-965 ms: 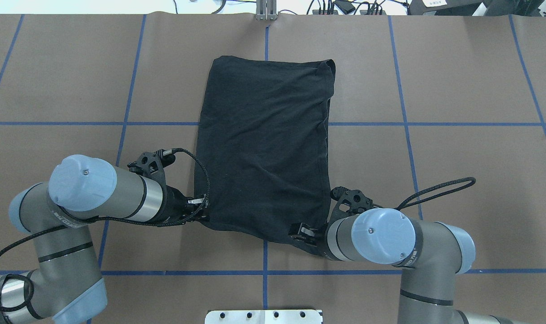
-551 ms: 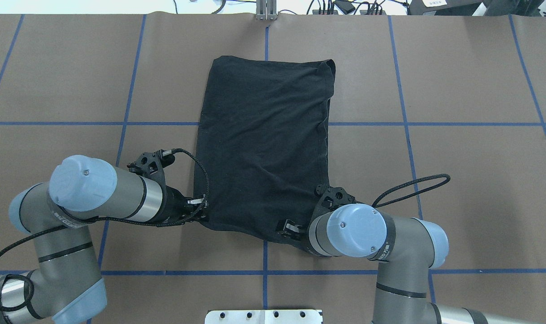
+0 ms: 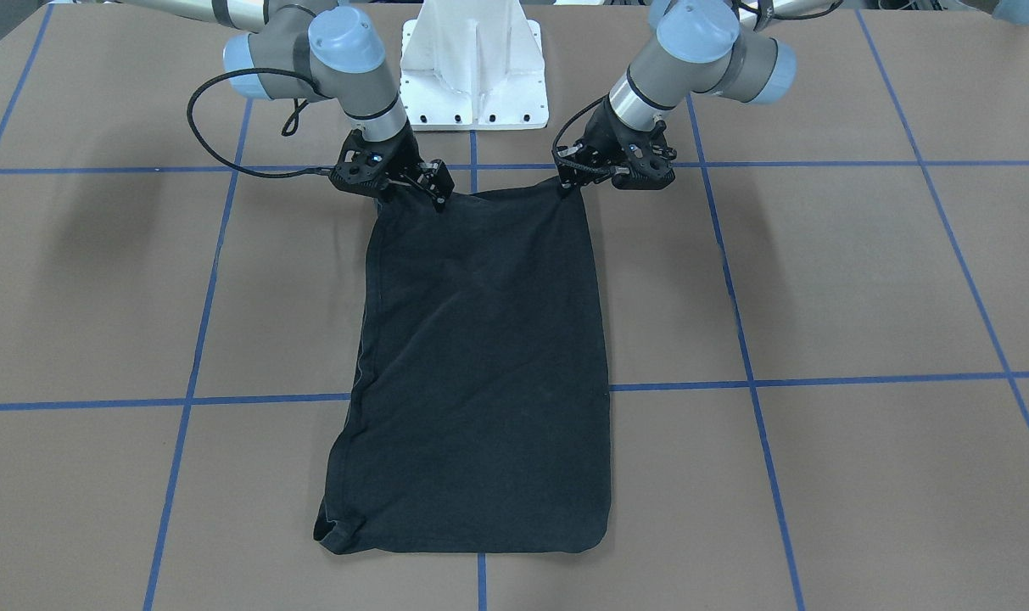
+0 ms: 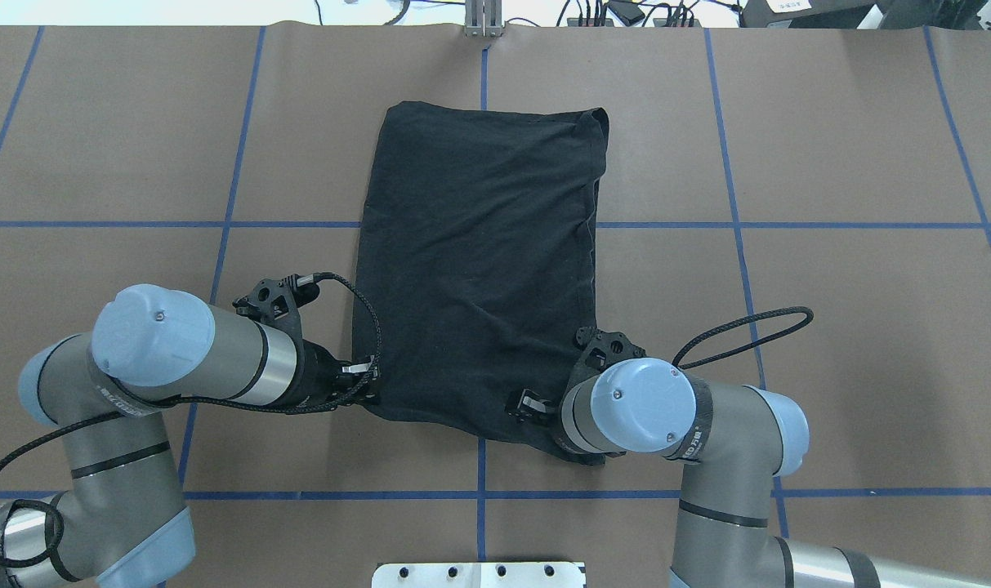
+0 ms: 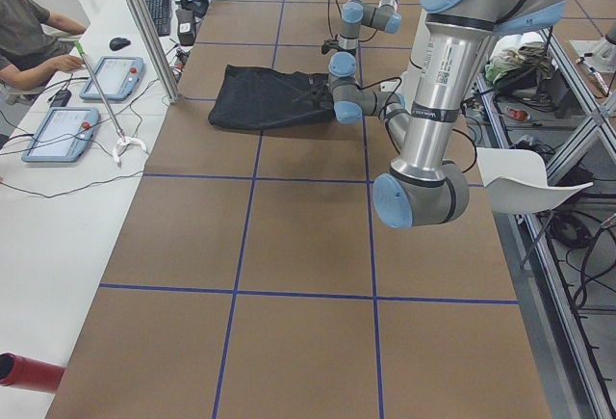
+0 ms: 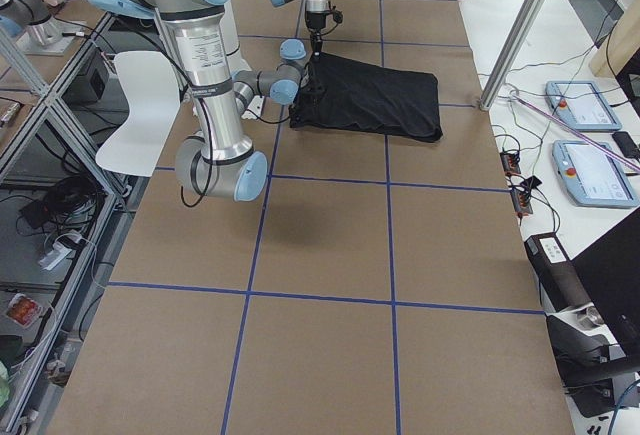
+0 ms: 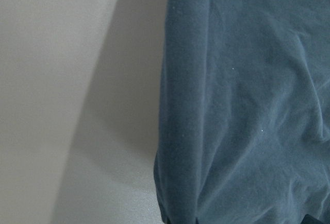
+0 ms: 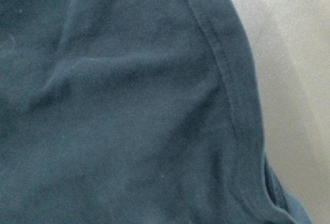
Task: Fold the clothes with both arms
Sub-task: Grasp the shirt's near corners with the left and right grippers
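Right gripper (image 4: 522, 406) slid inward along the near edge of the shirt (image 4: 479, 245); left gripper (image 4: 366, 384) sits opposite. The left's jaws grip the shirt; we can't tell if the right's do. Sides look folded in; we judge halving remains.

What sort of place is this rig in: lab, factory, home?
Most likely a robotics lab set up for data collection: a table marked with a blue tape grid, teach pendants on a side bench with a seated person, aluminium framing.

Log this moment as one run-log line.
stage: fold grasp | left claw: shut on T-shirt, robot-side corner | right claw: at other robot-side corner, can't tell if gripping | T-shirt: far end flat on table
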You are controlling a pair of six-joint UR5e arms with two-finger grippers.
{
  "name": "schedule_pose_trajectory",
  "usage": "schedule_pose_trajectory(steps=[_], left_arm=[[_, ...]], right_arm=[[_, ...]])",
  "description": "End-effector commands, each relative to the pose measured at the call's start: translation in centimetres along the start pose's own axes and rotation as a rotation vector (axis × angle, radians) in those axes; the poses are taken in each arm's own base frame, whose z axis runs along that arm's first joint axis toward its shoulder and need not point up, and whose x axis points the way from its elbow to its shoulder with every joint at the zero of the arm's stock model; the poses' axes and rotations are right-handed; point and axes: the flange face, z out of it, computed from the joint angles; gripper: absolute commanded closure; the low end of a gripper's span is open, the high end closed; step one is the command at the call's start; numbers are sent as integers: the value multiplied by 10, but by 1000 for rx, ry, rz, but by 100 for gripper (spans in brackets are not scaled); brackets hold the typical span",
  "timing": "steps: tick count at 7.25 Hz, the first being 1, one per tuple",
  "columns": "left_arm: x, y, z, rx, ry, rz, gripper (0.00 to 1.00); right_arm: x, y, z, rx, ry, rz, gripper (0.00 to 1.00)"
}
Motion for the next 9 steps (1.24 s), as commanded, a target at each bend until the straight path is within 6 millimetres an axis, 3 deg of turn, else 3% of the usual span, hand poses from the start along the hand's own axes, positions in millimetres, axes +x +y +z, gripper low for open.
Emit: schedule_pose_trajectory(steps=[1,2,3,6,9], left_arm=[[0,0,0,1,0,0,100],[0,0,0,1,0,0,100],[0,0,0,1,0,0,100],[-1,-1,0,2,-1,-1,100],[1,0,-1,0,1,0,100]], right_arm=[[0,0,4,0,8,2,17],[-1,2,6,0,8,5,67],[-2,3,5,3,14,5,100],[-26,1,-9,-3,-26,8,100],[-26,0,-11,-8,-24,13,100]])
